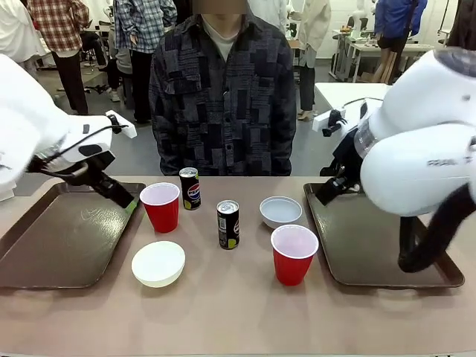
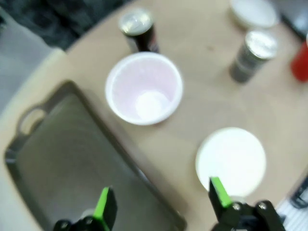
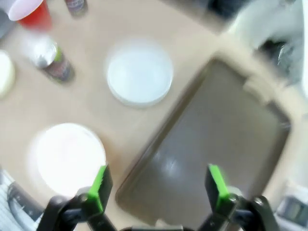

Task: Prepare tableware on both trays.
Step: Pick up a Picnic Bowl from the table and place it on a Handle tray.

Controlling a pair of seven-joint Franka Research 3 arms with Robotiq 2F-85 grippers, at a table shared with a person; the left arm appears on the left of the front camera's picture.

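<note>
Right gripper [image 3: 156,185] and left gripper [image 2: 159,202] are hovering spread and empty. Flanking the middle can [image 1: 228,223], the left tray [image 1: 44,253] and right tray [image 1: 357,245] are lying bare. The near cup [image 1: 293,254], far cup [image 1: 161,207], near bowl [image 1: 158,263], far bowl [image 1: 280,211] and Pepsi can [image 1: 190,188] are standing around it, seemingly waiting within either arm's reach.

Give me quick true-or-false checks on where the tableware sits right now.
1. The left tray and right tray hold no tableware. True.
2. The Pepsi can lies on its side. False: it stands upright behind the left red cup.
3. The other can stands on the table between the left red cup and the right red cup. True.
4. Both bowls sit in the right tray. False: the near bowl and the far bowl both sit on the table.
5. Both arms' jaws stand open. True.
</note>
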